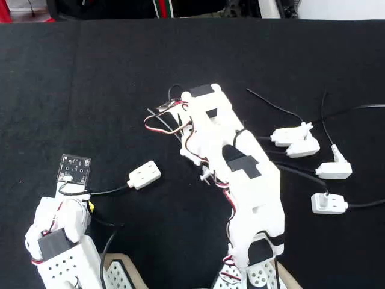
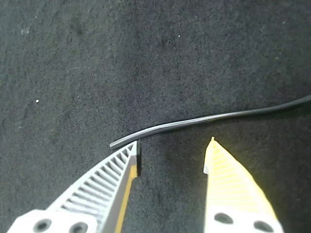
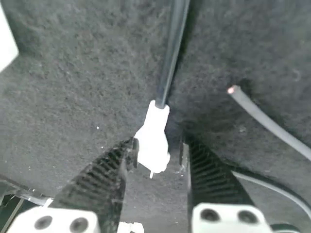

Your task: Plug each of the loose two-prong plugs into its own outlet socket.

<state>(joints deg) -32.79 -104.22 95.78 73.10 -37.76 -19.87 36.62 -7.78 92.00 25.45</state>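
Straddling a white two-prong plug, the right tool is spread: one finger sits right at the plug body, the other just clear of it. The plug's black cord runs straight ahead over the black table. A second cord's cut end lies just beside.

Left tool is spread and holds nothing. A thin black cable crosses just beyond its fingertips.

High view: a white outlet socket lies near the left arm. Other white cord fittings lie well apart, beyond the right arm.
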